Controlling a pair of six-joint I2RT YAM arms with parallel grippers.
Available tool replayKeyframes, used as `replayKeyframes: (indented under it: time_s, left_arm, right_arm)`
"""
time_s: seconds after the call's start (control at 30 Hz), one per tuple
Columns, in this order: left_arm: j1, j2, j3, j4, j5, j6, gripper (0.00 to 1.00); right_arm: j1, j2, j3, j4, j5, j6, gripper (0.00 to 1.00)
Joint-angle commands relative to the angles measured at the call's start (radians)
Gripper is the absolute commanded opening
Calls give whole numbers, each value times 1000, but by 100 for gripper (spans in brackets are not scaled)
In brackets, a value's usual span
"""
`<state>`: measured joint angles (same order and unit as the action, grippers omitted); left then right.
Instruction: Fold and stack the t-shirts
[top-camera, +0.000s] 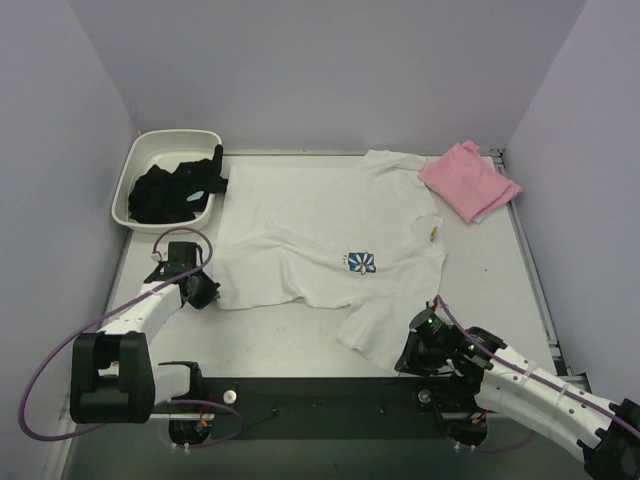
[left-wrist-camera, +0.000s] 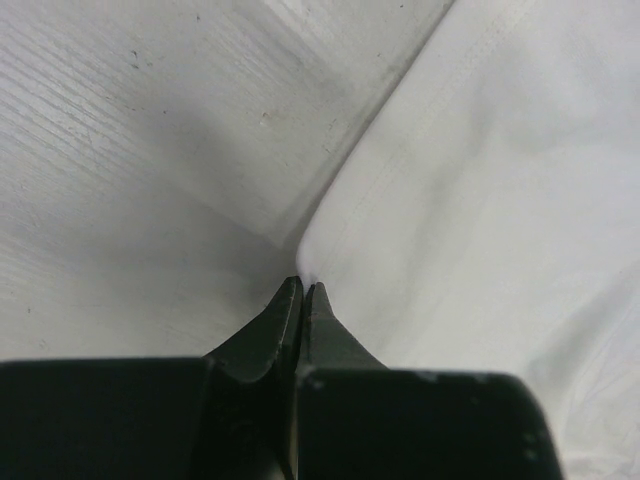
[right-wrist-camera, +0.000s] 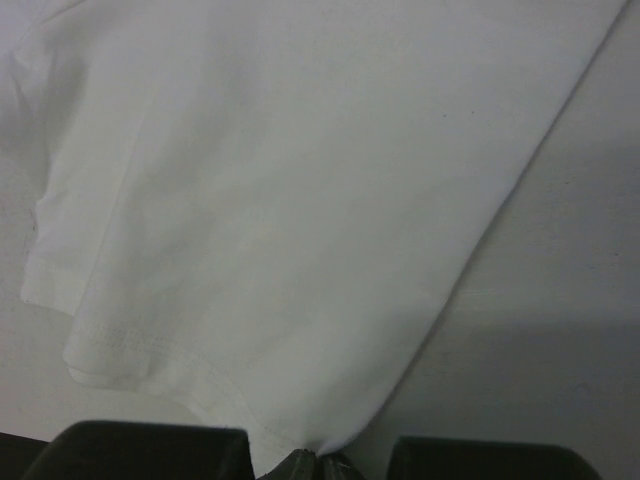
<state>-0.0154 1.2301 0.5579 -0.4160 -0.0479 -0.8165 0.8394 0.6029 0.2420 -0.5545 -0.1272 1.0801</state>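
The table (top-camera: 290, 335) spreads pale grey beyond both pairs of jaws. On it the white daisy-print t-shirt (top-camera: 310, 215) lies opened out flat between the two pairs of jaws and stretches away from them toward the far side. The left arm (top-camera: 140, 315) reaches to the shirt's near hem corner. The left jaws are pinched fully together there, and in the left wrist view the cloth corner runs straight into their tips, with bare table to their left. The right arm (top-camera: 530, 385) reaches to the near sleeve. The right jaws look drawn together on the sleeve's corner, the fabric fanning out ahead of them and the table showing to their right. A white plastic tub (top-camera: 135, 165) sits well beyond the left jaws, holding black clothing (top-camera: 170, 190) that spills over its rim. The pink t-shirt (top-camera: 468, 180) lies folded far ahead of the right jaws, touching the white shirt's far sleeve. The blue-and-white daisy print (top-camera: 362, 263) lies just beyond the right jaws and to their left, and the yellow neck tag (top-camera: 433, 232) lies farther ahead of them.
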Motion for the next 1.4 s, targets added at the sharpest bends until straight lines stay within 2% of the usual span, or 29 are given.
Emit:
replayKeyframes:
  time_s: [0.0, 0.23, 0.5, 0.87, 1.37]
  left_arm:
    - [9, -24, 11, -4, -4, 19, 0]
    - [9, -14, 17, -4, -1, 27, 0]
    - [9, -46, 45, -43, -3, 36, 0]
    - [48, -190, 134, -174, 26, 73, 0]
    - [66, -409, 182, -334, 37, 106, 0]
  right_arm:
    - [7, 20, -18, -30, 29, 12, 2]
    - [9, 25, 0, -44, 49, 4, 0]
    - [13, -20, 186, -159, 202, -71, 0]
    - [13, -64, 410, -229, 374, -178, 0]
    - [13, -219, 600, -482, 549, -186, 0]
